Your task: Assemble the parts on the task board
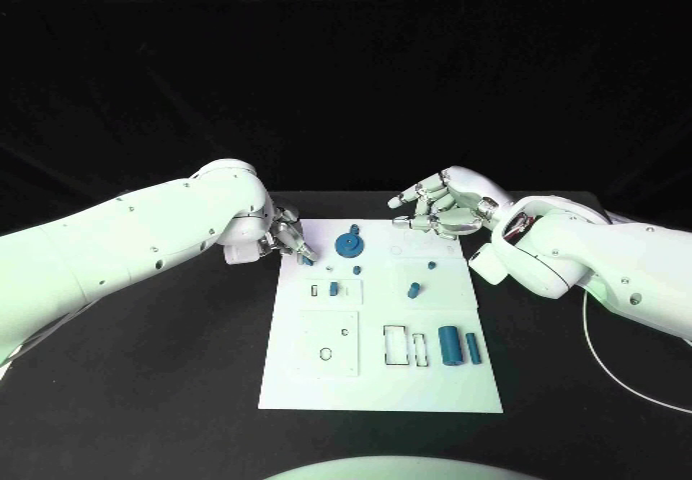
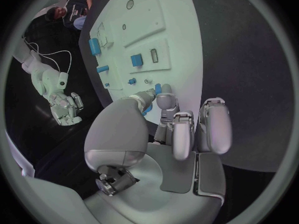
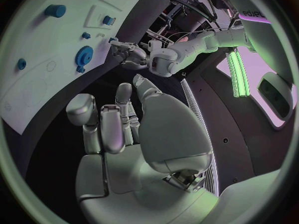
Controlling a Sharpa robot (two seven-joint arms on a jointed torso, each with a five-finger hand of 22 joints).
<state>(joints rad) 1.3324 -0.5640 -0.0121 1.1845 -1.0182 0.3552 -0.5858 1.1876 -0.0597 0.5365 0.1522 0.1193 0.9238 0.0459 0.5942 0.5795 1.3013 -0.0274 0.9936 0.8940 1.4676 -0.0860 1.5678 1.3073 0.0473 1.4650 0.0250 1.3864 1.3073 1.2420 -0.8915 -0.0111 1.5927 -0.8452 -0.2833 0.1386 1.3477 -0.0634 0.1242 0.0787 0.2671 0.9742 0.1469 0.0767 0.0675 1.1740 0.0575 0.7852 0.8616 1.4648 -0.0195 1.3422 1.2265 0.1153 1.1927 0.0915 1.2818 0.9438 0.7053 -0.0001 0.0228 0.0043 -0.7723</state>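
Left hand at board far-left corner, fingers pinching small blue part; seat it slowly, upright. Right hand beyond board's far edge: fingers loosely apart, holding nothing.

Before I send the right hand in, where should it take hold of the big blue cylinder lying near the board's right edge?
Grip the big blue cylinder across its middle, coming straight down from above. It lies flat on the task board, long axis running away from the robot, so its curved sides are exposed. A slimmer blue piece lies close on its right, so that finger probably needs care. The right hand hovers empty beyond the board.
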